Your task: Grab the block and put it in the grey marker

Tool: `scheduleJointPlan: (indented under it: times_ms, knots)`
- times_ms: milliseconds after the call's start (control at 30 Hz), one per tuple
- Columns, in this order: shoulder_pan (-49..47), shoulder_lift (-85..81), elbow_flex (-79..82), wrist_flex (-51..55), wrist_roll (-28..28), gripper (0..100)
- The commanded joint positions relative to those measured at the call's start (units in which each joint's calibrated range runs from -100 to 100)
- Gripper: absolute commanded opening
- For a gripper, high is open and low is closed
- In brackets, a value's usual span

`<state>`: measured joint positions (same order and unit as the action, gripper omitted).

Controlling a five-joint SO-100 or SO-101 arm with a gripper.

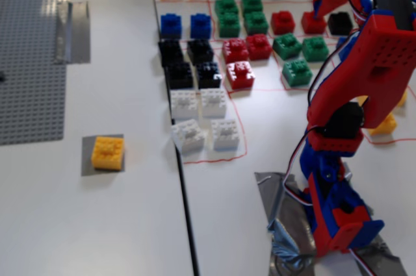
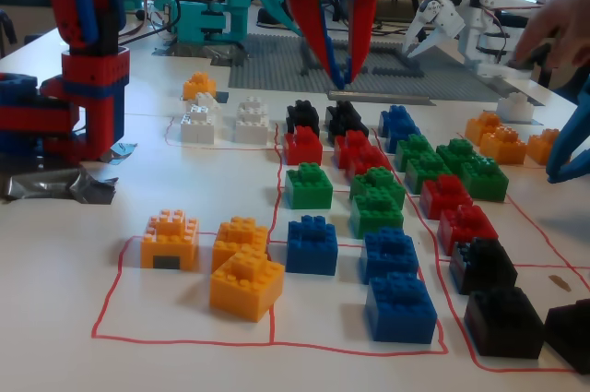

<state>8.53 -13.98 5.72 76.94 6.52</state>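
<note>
The yellow-orange block (image 1: 107,152) sits flat on the grey marker (image 1: 87,156) at the left of the table, nothing touching it. From the low fixed view, the block (image 2: 198,86) shows far back behind the white bricks. My gripper (image 2: 341,77) hangs point-down above the black and red bricks, far from the block. Its red fingers (image 2: 313,23) run together toward the tips, nothing is held, and I cannot tell if the tips touch. From above, my gripper (image 1: 320,10) is at the top right, blurred.
Rows of white, black, red, green, blue and yellow bricks (image 1: 240,75) fill red-outlined fields. A grey studded baseplate (image 1: 32,49) and a tape strip (image 1: 73,32) lie at the left. My base (image 1: 338,217) stands on tape. A person's hand (image 2: 562,18) reaches in at the right.
</note>
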Motion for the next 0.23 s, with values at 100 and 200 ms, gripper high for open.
scheduleJointPlan:
  times_ms: [100,200]
  knots:
    - [-1.2,2.4,-1.6,-2.8,-3.3,0]
    - [-1.6,2.8,-1.2,-3.7,-5.3,0]
